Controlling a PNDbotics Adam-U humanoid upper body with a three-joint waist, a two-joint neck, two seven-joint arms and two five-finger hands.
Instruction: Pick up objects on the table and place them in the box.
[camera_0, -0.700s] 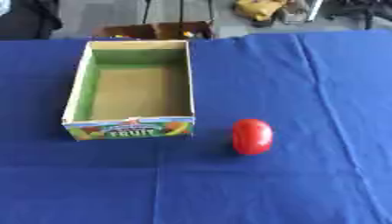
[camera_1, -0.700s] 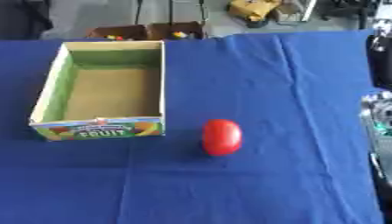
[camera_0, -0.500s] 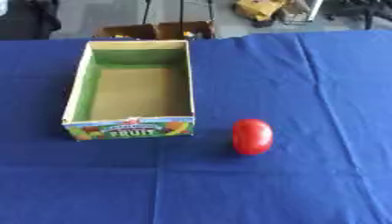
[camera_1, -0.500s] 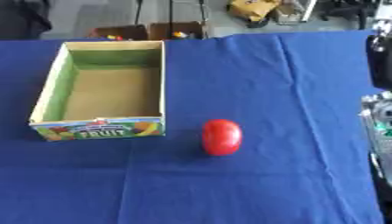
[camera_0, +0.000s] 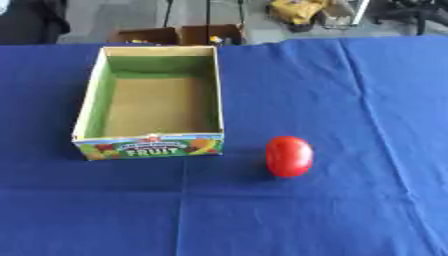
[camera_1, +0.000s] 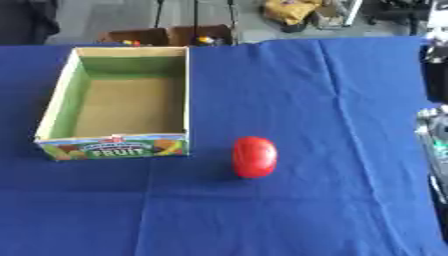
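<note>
Blue tablecloth (camera_0: 350, 100) | red object (camera_0: 289, 156) — beside box (camera_0: 149, 147) | right hand (camera_1: 435, 135) — fingers unclear

Red object (camera_0: 289, 156), green-lined box (camera_0: 150, 102), blue tablecloth (camera_0: 350, 210).

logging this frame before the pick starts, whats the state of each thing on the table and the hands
box: open at the top, upright, nothing inside
red object: lying on the cloth to the right of the box, apart from it, not held
blue cloth: spread flat over the table, with fold creases
right arm: parts show at the right edge of the right eye view, hand partly seen
left hand: not in view
</note>
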